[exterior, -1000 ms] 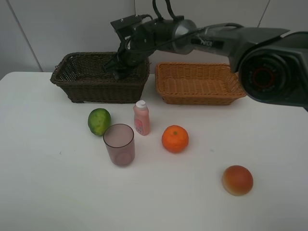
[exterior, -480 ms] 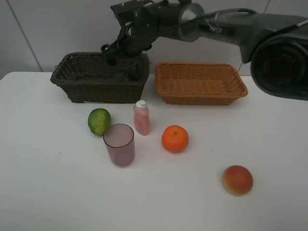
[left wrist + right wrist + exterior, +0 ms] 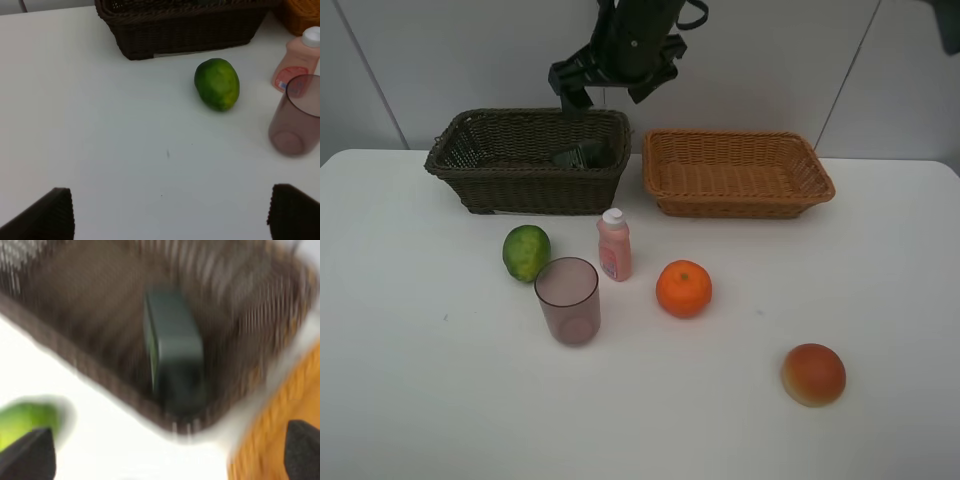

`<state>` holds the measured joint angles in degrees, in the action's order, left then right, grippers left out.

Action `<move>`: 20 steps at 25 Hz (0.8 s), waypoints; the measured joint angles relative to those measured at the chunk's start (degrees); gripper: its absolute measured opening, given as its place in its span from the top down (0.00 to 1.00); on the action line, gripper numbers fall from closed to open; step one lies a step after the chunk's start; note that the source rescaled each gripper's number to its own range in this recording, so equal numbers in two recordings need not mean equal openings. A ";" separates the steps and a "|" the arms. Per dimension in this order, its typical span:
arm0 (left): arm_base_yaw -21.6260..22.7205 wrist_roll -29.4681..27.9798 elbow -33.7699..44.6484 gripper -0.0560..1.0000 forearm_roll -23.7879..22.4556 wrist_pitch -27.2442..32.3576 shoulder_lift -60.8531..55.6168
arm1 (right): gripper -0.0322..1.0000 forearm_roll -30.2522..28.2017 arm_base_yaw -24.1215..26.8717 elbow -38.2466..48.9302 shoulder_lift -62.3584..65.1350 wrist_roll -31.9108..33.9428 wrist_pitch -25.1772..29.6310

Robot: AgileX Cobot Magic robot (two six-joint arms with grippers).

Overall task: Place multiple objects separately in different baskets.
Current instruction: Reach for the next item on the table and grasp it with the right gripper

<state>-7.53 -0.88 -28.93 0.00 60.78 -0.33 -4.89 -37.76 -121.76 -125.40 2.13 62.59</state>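
Note:
The dark green bottle [image 3: 582, 155] lies inside the dark brown basket [image 3: 470, 172], and the blurred right wrist view shows the same bottle [image 3: 172, 347] from above. My right gripper [image 3: 605, 95] hangs open above that basket's back rim and holds nothing. The light tan basket [image 3: 740, 205] stands to its right. On the table lie a green fruit [image 3: 526, 252], a mauve cup [image 3: 568, 300], a pink bottle [image 3: 614, 245], an orange [image 3: 684, 288] and a peach-like fruit [image 3: 813, 374]. My left gripper [image 3: 167, 220] is open over bare table, short of the green fruit [image 3: 217, 84].
The white table [image 3: 420, 380] ends at a pale wall just behind the baskets. The cup [image 3: 296, 117] and the pink bottle [image 3: 297, 62] stand close together, right of the green fruit. The left arm does not show in the exterior high view.
My right gripper has opened and let go of the dark green bottle, which now lies in the dark basket. The gripper has risen out of the basket and the arm has drawn back.

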 joint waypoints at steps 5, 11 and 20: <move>0.00 0.00 0.00 0.00 0.00 0.00 0.00 | 0.01 -1.56 0.00 4.13 3.35 0.00 6.81; 0.00 0.00 0.00 0.00 0.00 0.00 0.00 | 0.01 -3.09 1.18 19.82 12.91 -1.22 6.80; 0.00 0.00 0.00 0.00 0.00 0.00 0.00 | 0.00 -0.57 2.30 42.61 22.43 -13.74 -2.69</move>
<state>-7.53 -0.88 -28.93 0.00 60.78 -0.33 -5.46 -35.46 -79.15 -102.96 -11.62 59.90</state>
